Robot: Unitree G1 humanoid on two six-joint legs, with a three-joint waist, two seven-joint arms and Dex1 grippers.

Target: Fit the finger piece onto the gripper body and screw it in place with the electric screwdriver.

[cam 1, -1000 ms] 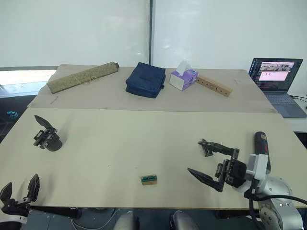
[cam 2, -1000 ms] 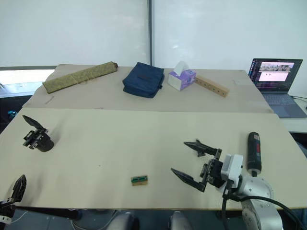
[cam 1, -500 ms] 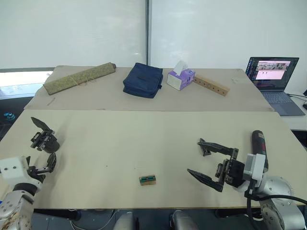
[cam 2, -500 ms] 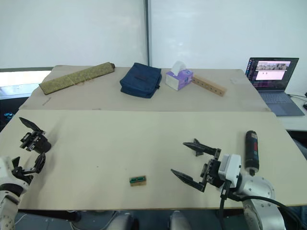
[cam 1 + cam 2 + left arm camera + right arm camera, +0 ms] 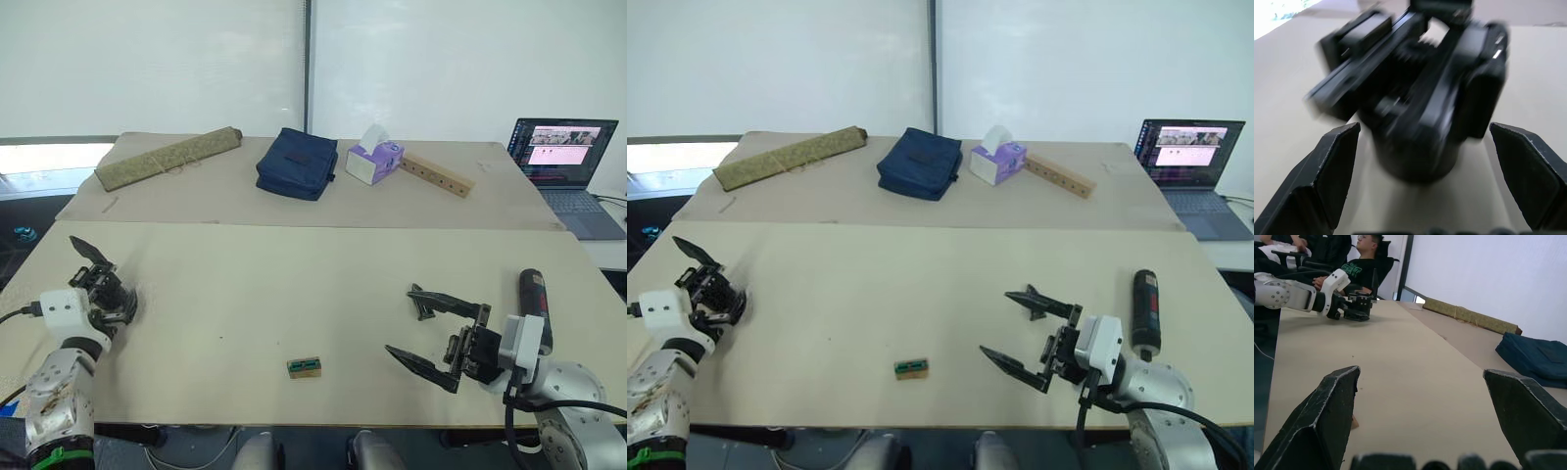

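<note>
Left gripper (image 5: 1420, 171) at lower left, jaws spread around gripper body (image 5: 110, 291), likely to steady it. Right gripper (image 5: 434, 330) lower right, jaws spread, empty, beside finger piece (image 5: 422, 304); electric screwdriver (image 5: 534, 296) on worktop (image 5: 294, 284), far right.

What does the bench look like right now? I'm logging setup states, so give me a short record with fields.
left gripper: jaws open either side of the gripper body
right gripper: jaws open, holding nothing
finger piece: on the table by the right gripper
electric screwdriver: lying at the table's right edge
green-topped block: near the front edge
</note>
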